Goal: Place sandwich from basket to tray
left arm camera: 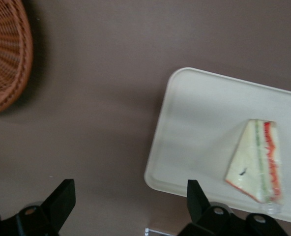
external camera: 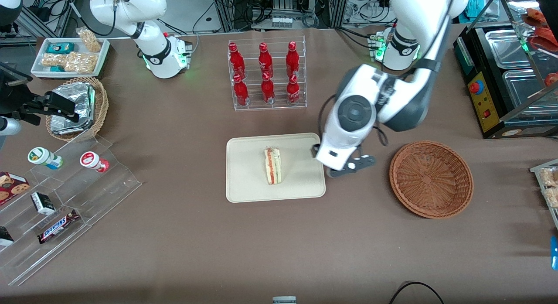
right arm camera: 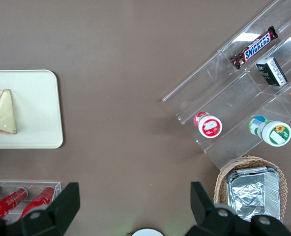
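Basket (external camera: 430, 179) emptied; sandwich (external camera: 273, 165) delivered onto tray (external camera: 244, 182); gripper (external camera: 314, 150) above tray edge, fingers (left arm camera: 63, 199) apart, unladen; retreat outstanding.

Even, bright overhead light, no harsh glare on the brown worktop (external camera: 183, 234). Soft shadow beneath the pincer (left arm camera: 130, 206), its fingers spread apart, and beside the basket (left arm camera: 5, 54). Wrist view slightly soft; sandwich (left arm camera: 257, 161) wrap faintly shiny.
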You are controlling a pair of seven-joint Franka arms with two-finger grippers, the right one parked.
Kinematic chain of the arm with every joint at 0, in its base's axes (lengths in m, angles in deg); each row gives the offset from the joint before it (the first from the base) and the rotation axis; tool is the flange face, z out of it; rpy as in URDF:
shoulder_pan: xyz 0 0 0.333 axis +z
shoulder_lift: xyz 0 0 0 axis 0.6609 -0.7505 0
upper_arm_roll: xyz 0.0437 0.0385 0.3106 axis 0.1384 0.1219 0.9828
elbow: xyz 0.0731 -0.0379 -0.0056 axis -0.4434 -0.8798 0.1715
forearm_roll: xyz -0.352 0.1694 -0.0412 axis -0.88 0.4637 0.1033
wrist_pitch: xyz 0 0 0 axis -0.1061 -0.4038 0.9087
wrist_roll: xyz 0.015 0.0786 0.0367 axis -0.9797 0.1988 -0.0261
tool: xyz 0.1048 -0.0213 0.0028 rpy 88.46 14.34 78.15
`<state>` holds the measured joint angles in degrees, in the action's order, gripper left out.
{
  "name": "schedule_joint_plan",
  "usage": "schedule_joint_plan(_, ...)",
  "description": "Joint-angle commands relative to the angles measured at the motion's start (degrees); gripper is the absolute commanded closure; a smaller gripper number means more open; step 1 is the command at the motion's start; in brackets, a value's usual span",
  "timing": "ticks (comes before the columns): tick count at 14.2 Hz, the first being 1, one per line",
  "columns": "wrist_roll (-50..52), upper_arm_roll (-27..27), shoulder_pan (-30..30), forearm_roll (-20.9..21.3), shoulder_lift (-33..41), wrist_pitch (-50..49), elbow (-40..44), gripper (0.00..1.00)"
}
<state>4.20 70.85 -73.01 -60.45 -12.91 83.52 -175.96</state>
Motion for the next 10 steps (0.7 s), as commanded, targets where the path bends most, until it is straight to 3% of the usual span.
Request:
schedule_joint_plan(1,-7.38,-0.54,4.55,0.24,8.93,0.18,-8.97,0.0)
schedule_joint_plan(6,-21.8,-0.54,12.64,1.2,19.56,-1.22,-16.37,0.0)
schedule_joint_plan(10,-32.61,-3.51,21.15,1.91,24.67,-6.58,-16.11,0.0)
